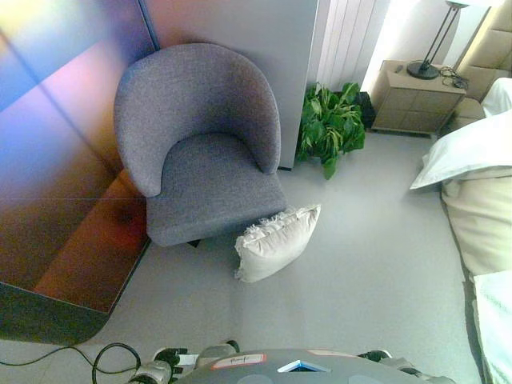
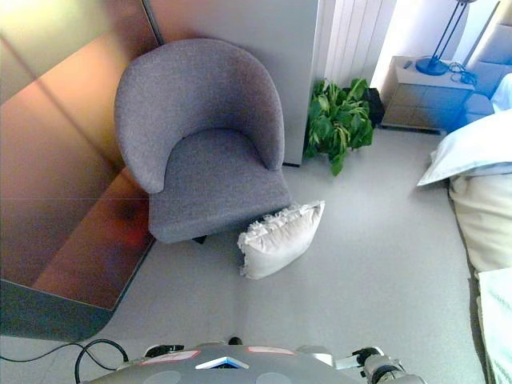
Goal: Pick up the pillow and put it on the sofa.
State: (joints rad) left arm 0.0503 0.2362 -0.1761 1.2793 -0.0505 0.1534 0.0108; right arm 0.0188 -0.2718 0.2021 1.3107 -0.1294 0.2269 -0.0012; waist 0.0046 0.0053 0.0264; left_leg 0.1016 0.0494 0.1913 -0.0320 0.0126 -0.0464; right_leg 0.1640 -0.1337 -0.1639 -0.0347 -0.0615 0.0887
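A cream-white pillow (image 1: 276,242) with a fringed edge stands tilted on the grey floor. It leans against the front right corner of a grey, round-backed armchair sofa (image 1: 200,136), whose seat (image 1: 212,180) holds nothing. The pillow also shows in the right eye view (image 2: 280,238). Both of my hands show in both views.
A reflective wall panel (image 1: 56,160) runs along the left, close to the sofa. A green potted plant (image 1: 330,124) stands to the sofa's right. A bed with white pillows (image 1: 472,152) fills the right edge. A nightstand (image 1: 418,98) with a lamp stands at the back right.
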